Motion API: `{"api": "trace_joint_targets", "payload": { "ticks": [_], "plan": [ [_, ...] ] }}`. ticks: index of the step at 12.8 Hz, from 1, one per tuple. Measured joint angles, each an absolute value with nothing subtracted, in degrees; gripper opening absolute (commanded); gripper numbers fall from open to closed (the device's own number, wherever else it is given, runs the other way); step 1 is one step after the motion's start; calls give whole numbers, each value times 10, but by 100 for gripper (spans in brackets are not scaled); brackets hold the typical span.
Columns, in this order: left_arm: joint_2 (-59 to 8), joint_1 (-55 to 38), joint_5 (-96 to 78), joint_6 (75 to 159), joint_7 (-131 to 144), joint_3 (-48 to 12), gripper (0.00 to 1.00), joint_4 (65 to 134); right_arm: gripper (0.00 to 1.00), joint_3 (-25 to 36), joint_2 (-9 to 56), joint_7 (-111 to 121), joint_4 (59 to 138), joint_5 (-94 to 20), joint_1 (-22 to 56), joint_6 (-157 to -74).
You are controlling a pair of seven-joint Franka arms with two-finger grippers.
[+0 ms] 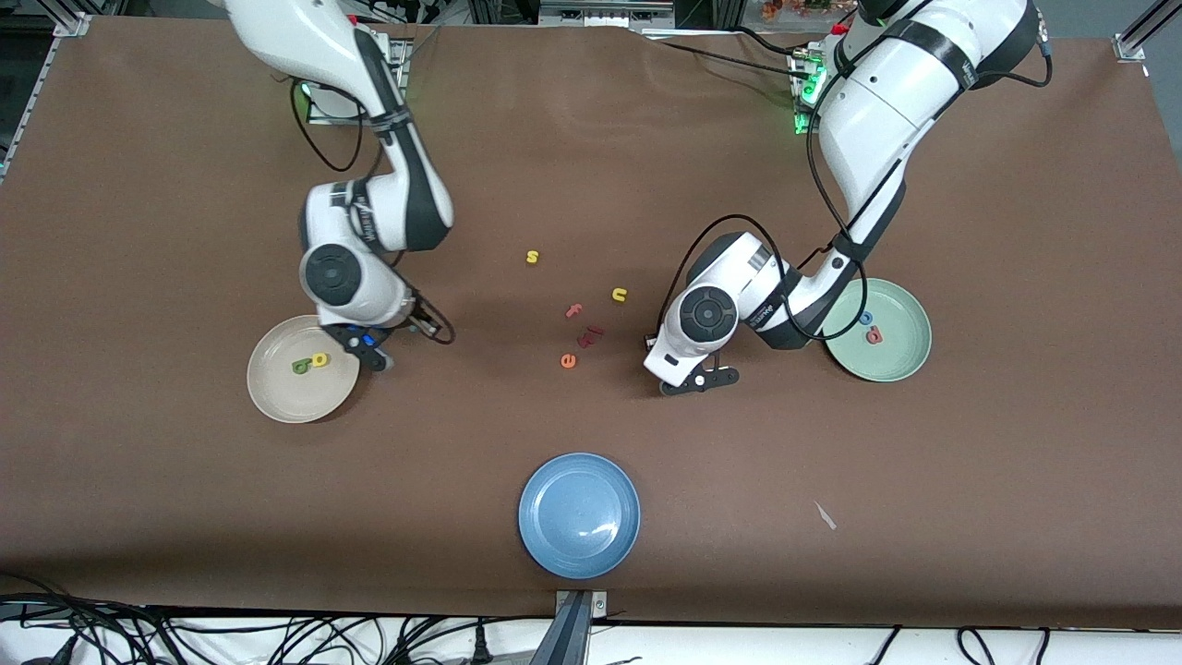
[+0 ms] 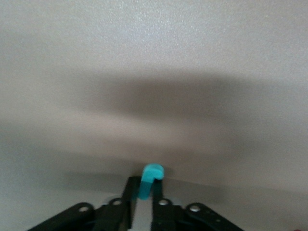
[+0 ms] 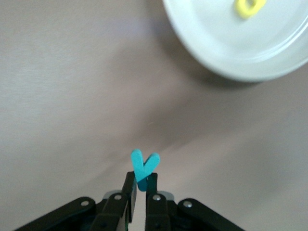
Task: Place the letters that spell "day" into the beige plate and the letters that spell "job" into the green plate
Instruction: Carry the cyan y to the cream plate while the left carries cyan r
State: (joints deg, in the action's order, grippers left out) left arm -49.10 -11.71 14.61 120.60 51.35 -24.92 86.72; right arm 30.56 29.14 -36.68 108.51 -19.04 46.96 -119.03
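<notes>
The teal "y" [image 3: 144,168] is sitting pinched between the closed fingers of the right gripper [image 3: 140,190], over bare table just beside the beige plate [image 1: 277,392], where the green "d" [image 1: 301,367] and yellow "a" [image 1: 319,359] are lying. The teal "j" [image 2: 150,179] is being clamped by the left gripper [image 2: 143,195], low over the table between the loose letters and the green plate [image 1: 900,360], which is holding the blue "o" [image 1: 865,318] and pink "b" [image 1: 874,336].
</notes>
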Motion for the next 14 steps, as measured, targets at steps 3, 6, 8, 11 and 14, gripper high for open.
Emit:
{"api": "trace_joint_targets", "payload": {
  "ticks": [3,6,8,11,14],
  "plan": [
    [-491,-117,146,1206,514,-249,0,867,0,341,288,-230,1086,-190,466,-1164],
    [-491,-117,146,1206,515,-248,0,866,0,381,290,-94,1089,-190,464,-1151],
    [-486,-110,146,1187,515,-246,0,859,0,395,294,-5,1092,-190,443,-1150],
    [-451,-61,146,1088,495,-260,0,847,0,397,307,91,1093,-190,402,-1153],
    [-409,31,146,970,418,-298,0,847,39,397,322,136,1083,-190,384,-1167]
  ]
}}
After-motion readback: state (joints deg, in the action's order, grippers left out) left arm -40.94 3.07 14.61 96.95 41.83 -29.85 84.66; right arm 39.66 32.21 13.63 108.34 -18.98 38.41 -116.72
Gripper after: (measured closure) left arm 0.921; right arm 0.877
